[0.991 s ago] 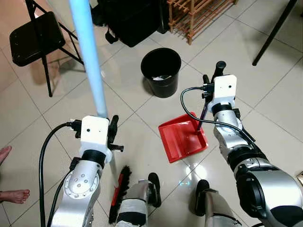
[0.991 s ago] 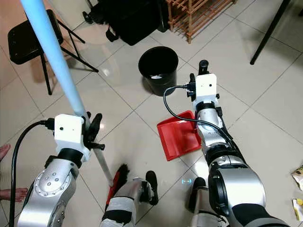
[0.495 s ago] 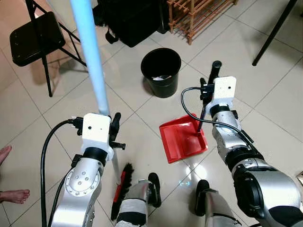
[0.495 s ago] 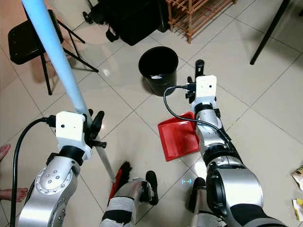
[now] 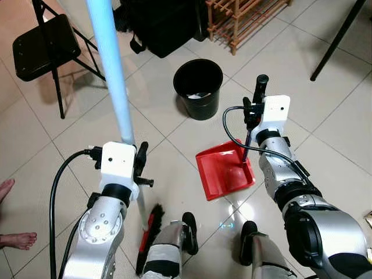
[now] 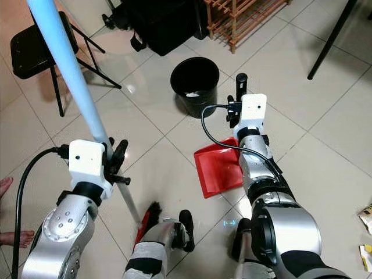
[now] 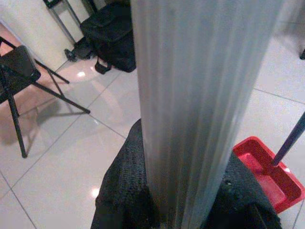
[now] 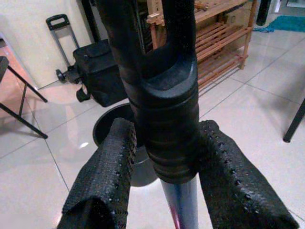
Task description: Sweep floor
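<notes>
**A:** Status of the two tools?

**B:** The left gripper (image 5: 139,165) is pressed onto the broom (image 5: 119,110), its fingers (image 7: 126,191) wrapped on the pale blue pole. The pole stands nearly upright, and the brush (image 5: 150,232) rests on the floor (image 5: 58,145) near the robot's feet. The right gripper (image 8: 164,191) pinches the black grip of the dustpan (image 5: 224,171) handle, one finger (image 8: 107,183) on each side. The red pan sits flat on the tile, just right of the brush and near the robot.

**A:** Where does the dirt go?

**B:** A black bin (image 5: 197,87) stands beyond the pan, toward the far side, with pale scraps inside. A folding chair (image 5: 43,46) is far left, a wooden rack (image 5: 238,20) far right, and a black bag (image 5: 160,23) sits between them. A person's bare feet (image 5: 14,238) show at the left edge.

**A:** Which step is in hand?

**B:** My judgement: collection. Brush and pan are both down and close together, so debris is being gathered toward the pan's open lip. I cannot make out any loose dirt on the tile between them.

**A:** Next move?

**B:** Probably draw the brush right, toward the pan mouth, while the right arm holds the pan steady and flat. After that, lift the pan level and tip it over the bin. Keep the pole clear of the chair.
</notes>
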Robot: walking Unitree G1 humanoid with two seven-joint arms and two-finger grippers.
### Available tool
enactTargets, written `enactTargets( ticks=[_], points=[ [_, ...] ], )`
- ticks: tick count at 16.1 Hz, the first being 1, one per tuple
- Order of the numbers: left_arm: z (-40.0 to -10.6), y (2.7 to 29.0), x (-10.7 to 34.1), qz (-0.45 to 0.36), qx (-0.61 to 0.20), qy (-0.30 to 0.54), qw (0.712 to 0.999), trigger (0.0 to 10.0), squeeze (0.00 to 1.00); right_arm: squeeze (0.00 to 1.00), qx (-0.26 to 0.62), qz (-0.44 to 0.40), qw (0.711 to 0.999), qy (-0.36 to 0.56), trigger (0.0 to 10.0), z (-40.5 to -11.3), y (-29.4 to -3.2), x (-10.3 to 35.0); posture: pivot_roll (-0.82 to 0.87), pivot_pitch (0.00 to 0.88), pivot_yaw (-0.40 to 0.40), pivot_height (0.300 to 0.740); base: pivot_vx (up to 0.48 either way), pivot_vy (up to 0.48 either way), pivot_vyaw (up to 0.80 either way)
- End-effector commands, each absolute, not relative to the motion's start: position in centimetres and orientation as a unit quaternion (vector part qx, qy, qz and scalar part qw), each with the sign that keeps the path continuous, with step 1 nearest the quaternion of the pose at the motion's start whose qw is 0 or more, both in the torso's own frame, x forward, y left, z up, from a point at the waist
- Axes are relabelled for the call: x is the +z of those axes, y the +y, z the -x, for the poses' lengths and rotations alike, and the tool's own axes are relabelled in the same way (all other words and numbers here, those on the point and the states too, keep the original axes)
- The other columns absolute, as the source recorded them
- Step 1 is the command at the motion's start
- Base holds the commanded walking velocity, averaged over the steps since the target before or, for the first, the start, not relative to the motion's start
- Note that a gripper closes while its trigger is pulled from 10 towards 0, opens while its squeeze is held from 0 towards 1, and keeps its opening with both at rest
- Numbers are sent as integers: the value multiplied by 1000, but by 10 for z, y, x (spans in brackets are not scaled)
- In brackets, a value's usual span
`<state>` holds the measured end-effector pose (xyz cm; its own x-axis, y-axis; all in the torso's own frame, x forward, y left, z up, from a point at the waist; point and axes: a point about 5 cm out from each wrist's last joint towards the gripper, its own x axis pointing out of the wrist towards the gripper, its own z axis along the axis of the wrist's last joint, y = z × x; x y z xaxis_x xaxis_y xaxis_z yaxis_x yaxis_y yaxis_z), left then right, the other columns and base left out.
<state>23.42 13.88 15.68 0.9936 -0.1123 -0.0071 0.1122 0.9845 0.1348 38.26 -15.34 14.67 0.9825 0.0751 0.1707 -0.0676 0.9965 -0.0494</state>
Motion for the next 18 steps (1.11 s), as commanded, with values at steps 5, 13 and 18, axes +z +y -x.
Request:
enactTargets(
  ticks=[5,13,18],
  points=[
    [-225,144,157,-78,-50,6,996,10000,0,0,37,21,997,-65,10000,-386,-155,147,416,418,270,740,0,0,0],
    [-224,144,157,-75,-54,6,996,10000,0,0,17,-7,999,-32,10000,-390,-177,151,423,400,269,740,0,0,0],
    [-223,145,159,-75,-56,4,996,10000,0,0,37,-4,999,-36,10000,-392,-174,154,429,389,274,740,0,0,0]
  ],
)
